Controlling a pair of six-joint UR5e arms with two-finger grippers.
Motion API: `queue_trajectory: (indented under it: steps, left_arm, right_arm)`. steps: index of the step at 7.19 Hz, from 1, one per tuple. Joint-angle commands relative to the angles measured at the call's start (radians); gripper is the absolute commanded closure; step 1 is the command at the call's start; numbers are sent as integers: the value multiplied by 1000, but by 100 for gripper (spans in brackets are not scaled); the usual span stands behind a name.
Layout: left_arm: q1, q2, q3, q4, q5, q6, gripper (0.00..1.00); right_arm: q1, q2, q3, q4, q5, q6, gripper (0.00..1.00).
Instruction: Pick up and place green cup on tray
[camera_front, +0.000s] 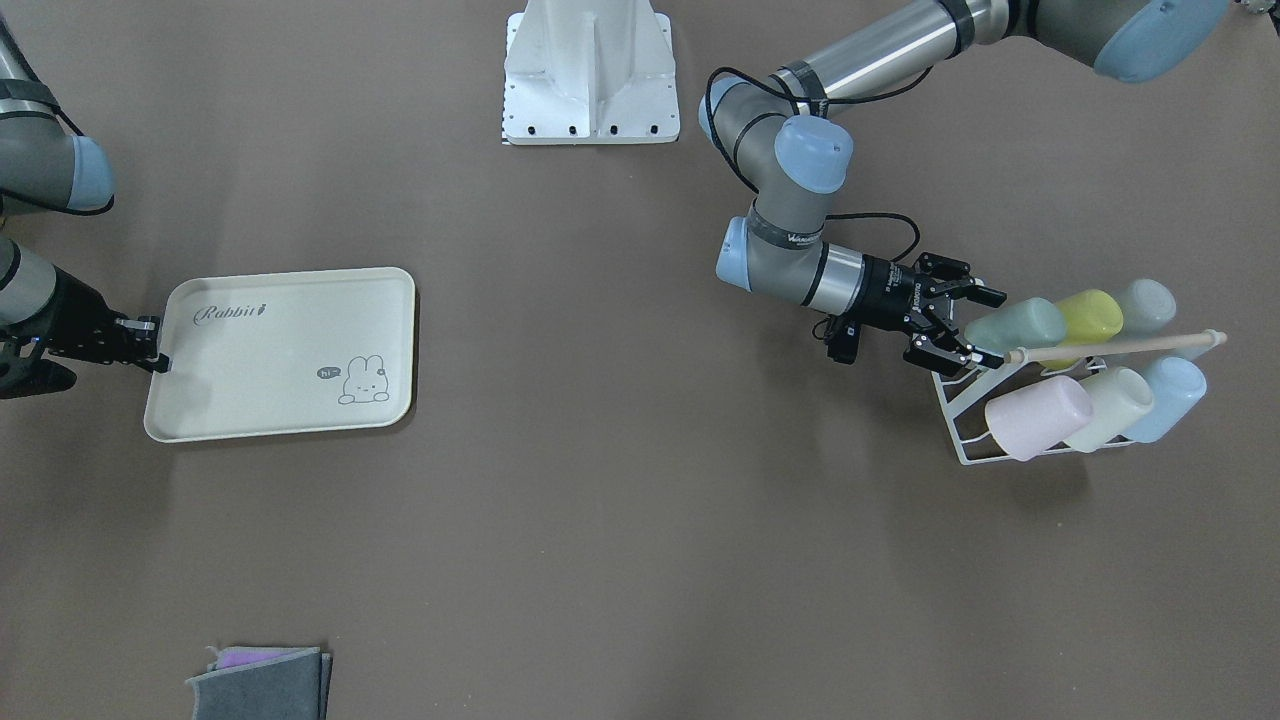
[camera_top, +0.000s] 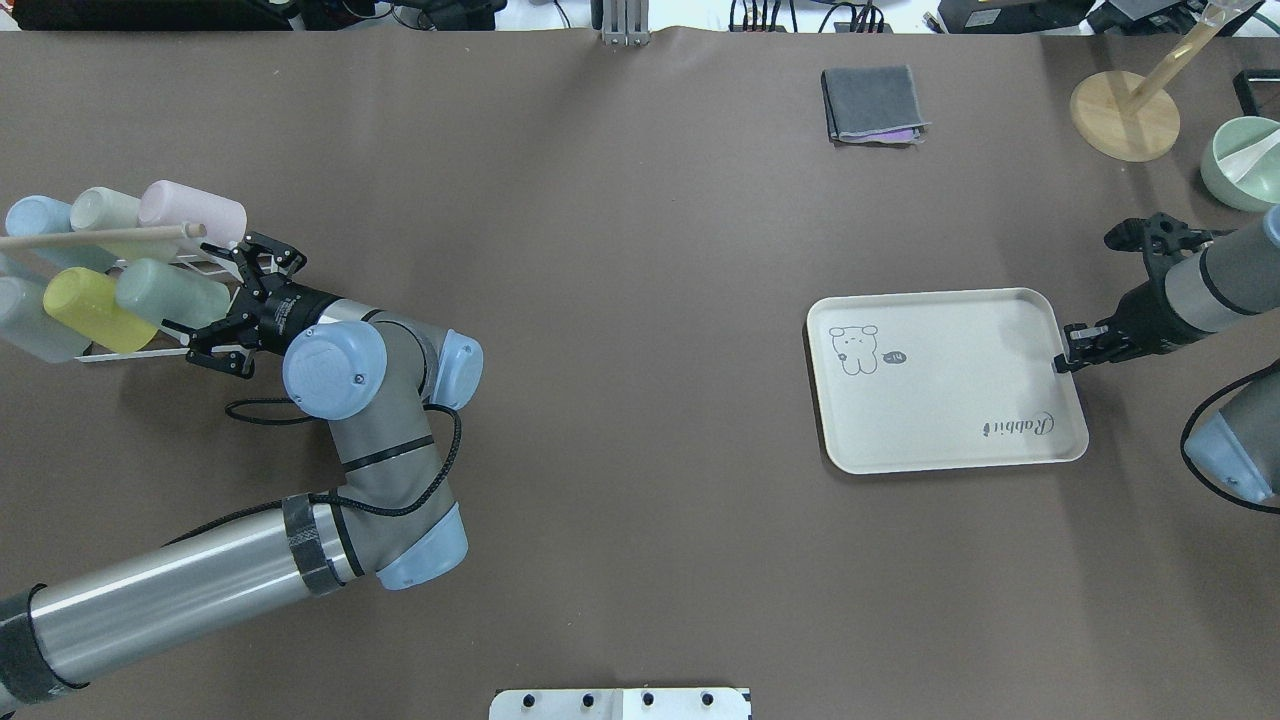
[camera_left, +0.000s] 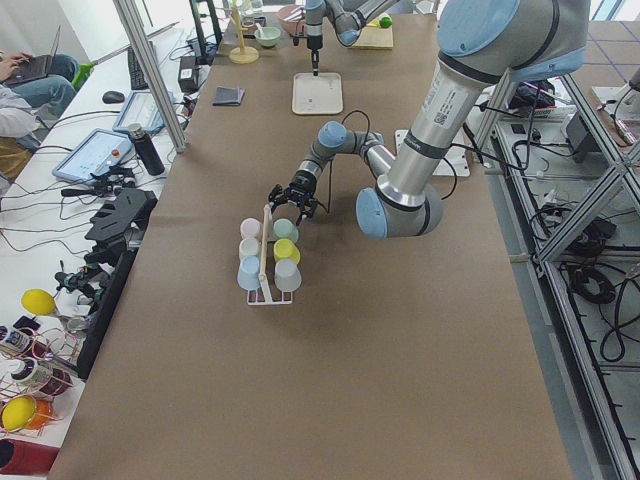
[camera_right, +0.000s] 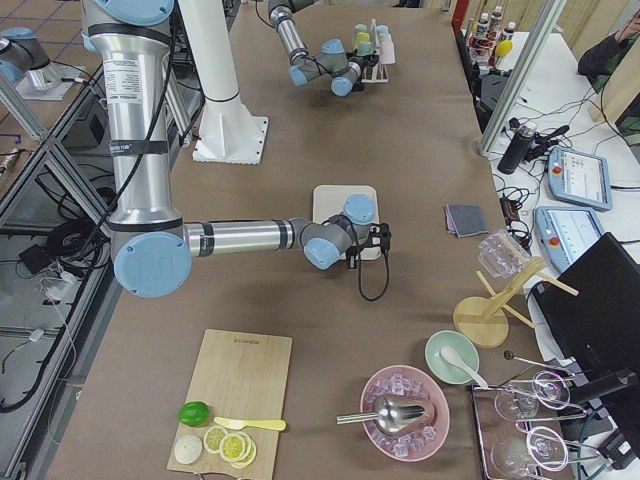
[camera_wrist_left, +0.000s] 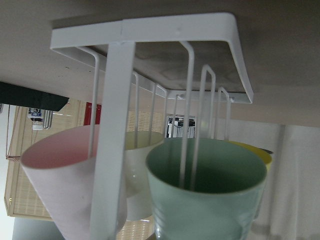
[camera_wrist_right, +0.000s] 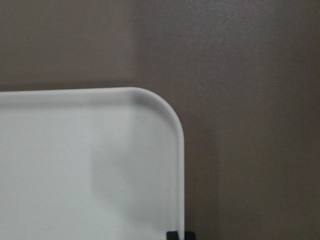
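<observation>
The green cup hangs upside down on a white wire rack, at the rack's end nearest my left arm. It also shows in the overhead view and, mouth toward the camera, in the left wrist view. My left gripper is open, its fingers on either side of the cup's closed end and just short of it. The cream tray with its "Rabbit" print lies flat on the table. My right gripper is shut on the tray's short edge.
The rack also holds a yellow-green cup, a pink cup, a pale whitish-green cup and two bluish ones under a wooden rod. A folded grey cloth, a wooden stand and a green bowl are at the far side.
</observation>
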Motion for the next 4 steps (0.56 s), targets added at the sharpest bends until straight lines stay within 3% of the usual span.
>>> queue_trajectory:
  steps: [1, 3, 4]
  left_arm:
    - [2, 1, -6, 7, -42, 3, 8]
    - [1, 6, -12, 12, -73, 0, 8]
    - [1, 16, -12, 9, -64, -2, 9]
  right_arm:
    - [67, 12, 1, 0, 58, -35, 100]
    - [128, 60, 2, -42, 157, -21, 100]
    - [133, 79, 2, -60, 162, -21, 100]
